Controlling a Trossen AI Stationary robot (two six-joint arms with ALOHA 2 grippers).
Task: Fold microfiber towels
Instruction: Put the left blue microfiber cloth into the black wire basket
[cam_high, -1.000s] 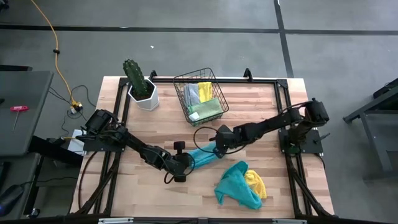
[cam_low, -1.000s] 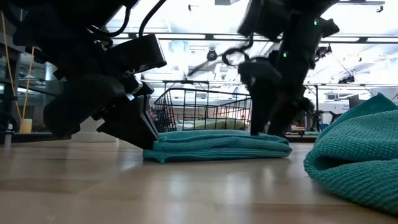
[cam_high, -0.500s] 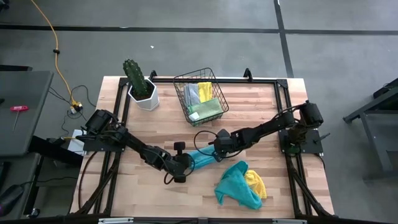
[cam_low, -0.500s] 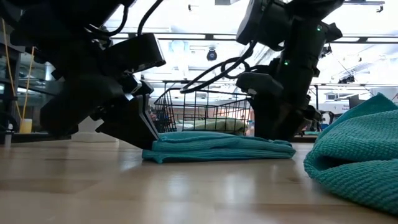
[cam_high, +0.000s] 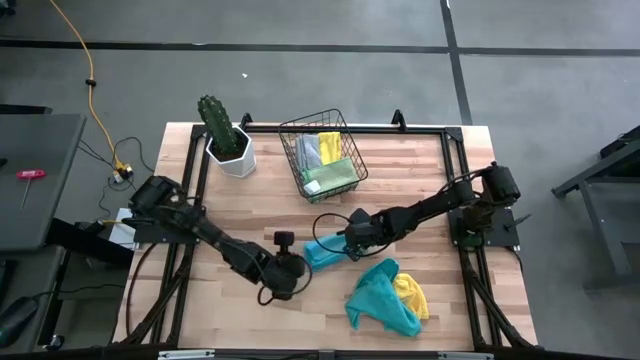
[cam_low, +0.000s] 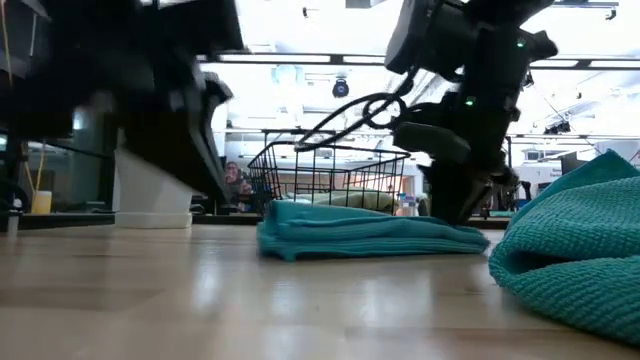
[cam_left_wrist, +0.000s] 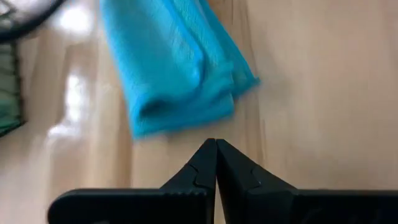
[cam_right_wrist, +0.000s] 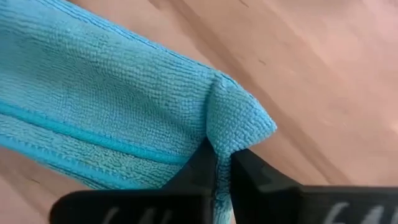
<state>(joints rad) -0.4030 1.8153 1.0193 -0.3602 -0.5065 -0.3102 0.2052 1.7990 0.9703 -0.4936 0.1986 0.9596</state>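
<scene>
**Right gripper pinches the corner of the folded blue towel**

We see the right gripper closed on a corner of the folded blue microfiber towel, the cloth puckered into a small peak between its two dark fingers. In the high view that gripper sits at the towel's end nearer the right arm's base, with the rest of the towel stretching away from it toward the left gripper.

The left gripper has its fingers pressed together with nothing between them. It hovers just beside the towel's opposite, rolled end, apart from the cloth; bare wood shows between its tips and the fabric. From above, this gripper lies at the towel's end farthest from the right gripper.

Just beside the right gripper, toward the table's near edge, lies a crumpled teal towel with a yellow towel tucked against it. Beyond the grippers, toward the far edge, a black wire basket holds more folded cloths, yellow, grey and green. A potted cactus stands beside the basket on the wooden table.
</scene>
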